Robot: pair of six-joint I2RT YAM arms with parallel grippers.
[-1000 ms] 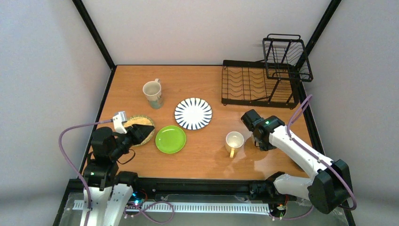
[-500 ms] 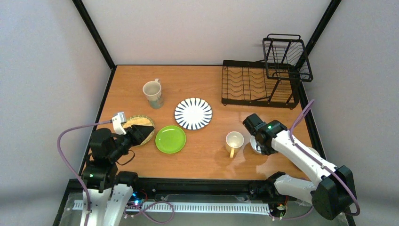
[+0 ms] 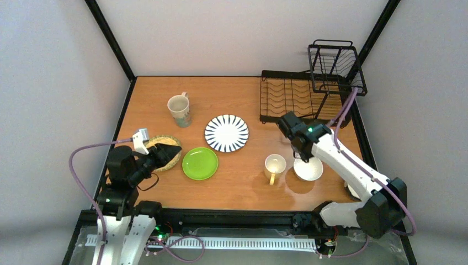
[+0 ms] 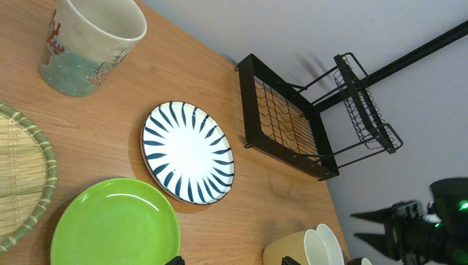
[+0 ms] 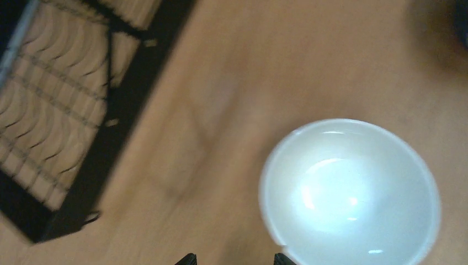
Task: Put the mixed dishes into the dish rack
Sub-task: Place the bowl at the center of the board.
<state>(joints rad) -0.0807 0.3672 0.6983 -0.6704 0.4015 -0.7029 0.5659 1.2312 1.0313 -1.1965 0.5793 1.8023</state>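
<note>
Right tool [image 5: 233, 259]: fingers apart, empty, over the surface [image 5: 232, 83] beside small white dish [image 5: 350, 193].
Left tool [image 4: 232, 260]: wide apart, empty, near lime-green plate [image 4: 116, 226].
Dish rack [image 3: 301, 99]: far right, no dishes loaded.
Risk: the shallow rim likely slips a pinch, and the dish skids into the mug [image 3: 274, 165].

The wooden worktop [image 3: 243, 190] carries a dish rack [image 3: 292, 102], patterned mug [image 3: 180, 109], cream mug [image 3: 275, 166], striped plate [image 3: 226, 133], green plate [image 3: 200, 163], bamboo plate [image 3: 163, 140] and white dish [image 3: 308, 169].
</note>
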